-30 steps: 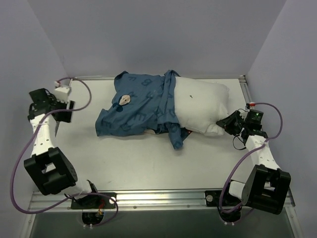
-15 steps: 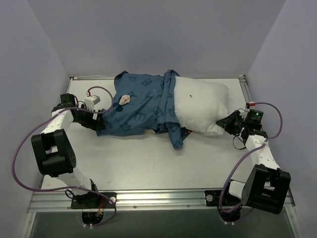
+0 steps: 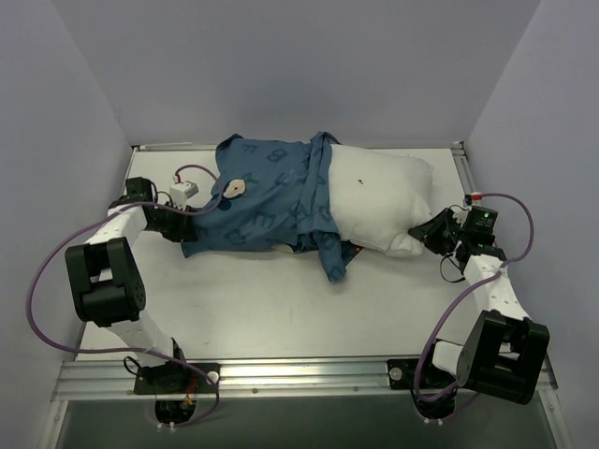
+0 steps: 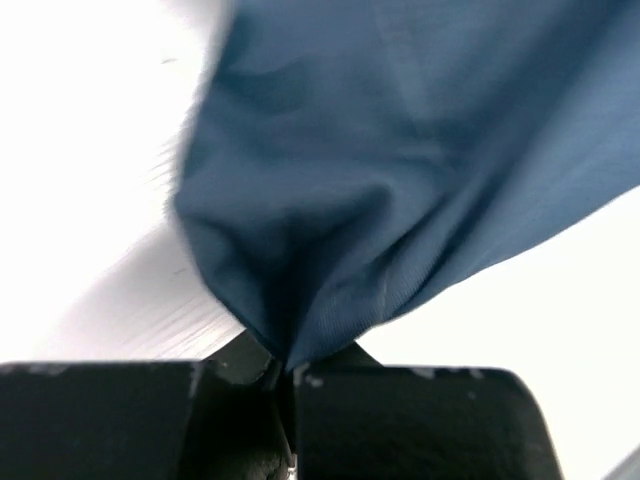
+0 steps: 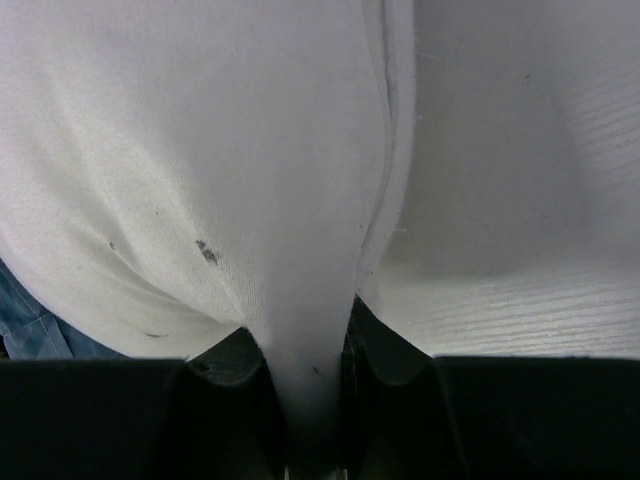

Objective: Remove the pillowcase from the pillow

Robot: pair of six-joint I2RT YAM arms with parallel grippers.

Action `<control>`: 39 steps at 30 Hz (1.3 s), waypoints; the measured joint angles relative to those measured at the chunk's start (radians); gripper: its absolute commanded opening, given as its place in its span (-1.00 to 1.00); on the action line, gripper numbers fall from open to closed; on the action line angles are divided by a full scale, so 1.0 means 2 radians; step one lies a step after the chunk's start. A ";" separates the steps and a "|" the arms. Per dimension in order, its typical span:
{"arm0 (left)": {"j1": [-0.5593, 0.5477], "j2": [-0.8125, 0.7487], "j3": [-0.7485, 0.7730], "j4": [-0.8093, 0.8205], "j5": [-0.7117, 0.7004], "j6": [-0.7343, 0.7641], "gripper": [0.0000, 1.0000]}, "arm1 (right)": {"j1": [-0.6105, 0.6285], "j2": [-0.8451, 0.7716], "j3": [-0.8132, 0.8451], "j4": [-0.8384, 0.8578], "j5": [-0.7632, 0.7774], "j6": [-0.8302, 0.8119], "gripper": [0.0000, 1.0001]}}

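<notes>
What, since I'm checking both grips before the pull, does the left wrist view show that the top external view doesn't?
Only the left wrist view: the pillowcase fabric bunched to a point and pinched in the shut left pincer. Only the top external view: the white pillow, its right part bare, and the right pincer at its near right corner. Both: the blue pillowcase, the left pincer at its left edge, and the white table.
</notes>
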 measured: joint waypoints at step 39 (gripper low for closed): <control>0.073 -0.185 -0.005 0.049 -0.145 -0.086 -0.95 | 0.110 -0.027 0.258 -0.169 0.220 -0.082 0.65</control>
